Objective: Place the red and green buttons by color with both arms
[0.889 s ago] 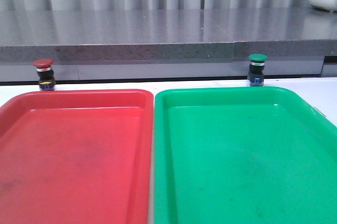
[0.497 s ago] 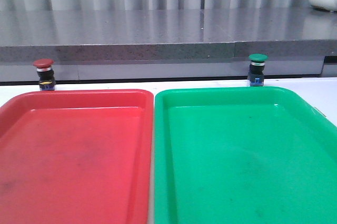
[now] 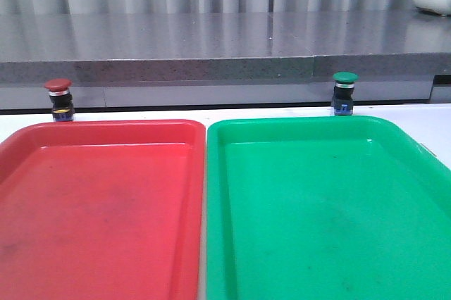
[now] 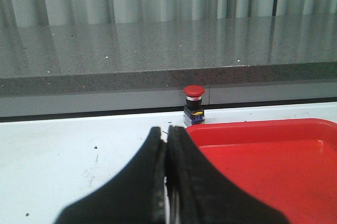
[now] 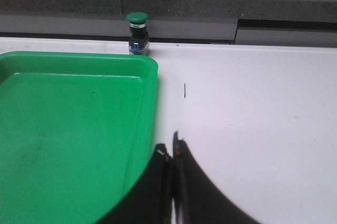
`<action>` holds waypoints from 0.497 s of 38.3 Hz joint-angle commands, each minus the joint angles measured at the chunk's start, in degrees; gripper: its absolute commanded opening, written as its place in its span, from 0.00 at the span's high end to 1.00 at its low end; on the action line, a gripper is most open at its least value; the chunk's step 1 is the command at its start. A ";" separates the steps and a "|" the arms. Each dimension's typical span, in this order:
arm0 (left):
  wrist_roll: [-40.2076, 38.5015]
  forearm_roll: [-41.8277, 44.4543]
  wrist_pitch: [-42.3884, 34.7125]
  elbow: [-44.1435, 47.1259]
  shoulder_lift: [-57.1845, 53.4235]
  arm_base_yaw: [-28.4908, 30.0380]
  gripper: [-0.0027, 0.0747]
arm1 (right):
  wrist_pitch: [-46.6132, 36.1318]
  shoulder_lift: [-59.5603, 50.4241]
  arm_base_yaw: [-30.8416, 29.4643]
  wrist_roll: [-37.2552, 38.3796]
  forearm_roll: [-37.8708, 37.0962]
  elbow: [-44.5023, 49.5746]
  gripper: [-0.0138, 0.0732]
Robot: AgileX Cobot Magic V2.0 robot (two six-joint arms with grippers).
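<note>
while nothing shifted since earlier, left gripper (image 4: pixel 167 145) closed empty; right gripper (image 5: pixel 172 155) likewise; buttons untouched

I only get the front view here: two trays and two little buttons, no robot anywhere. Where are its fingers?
Observer: The left gripper sits low over the white table, beside the red tray, its fingers pressed shut and holding nothing.
Operator: And the other one?
Observer: The right gripper is shut and empty too, over the table just off the green tray.
Operator: Are they aimed at the buttons?
Observer: Roughly. The red button shows ahead in the left wrist view, the green button in the right wrist view.
</note>
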 commanded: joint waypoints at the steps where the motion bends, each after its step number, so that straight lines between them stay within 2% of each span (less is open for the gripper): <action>1: -0.03 1.28 -5.01 1.42 -0.91 0.08 0.99 | -4.85 -0.97 -0.38 -0.16 -0.49 -0.72 0.92; 13: -0.03 1.28 -5.01 1.42 -0.91 0.08 0.99 | -5.73 -0.97 -0.38 -0.16 -0.49 -0.72 0.92; 19: -0.03 0.75 -13.86 1.19 -0.91 0.08 0.99 | -10.97 -0.97 -0.38 -0.16 -0.49 -0.79 0.92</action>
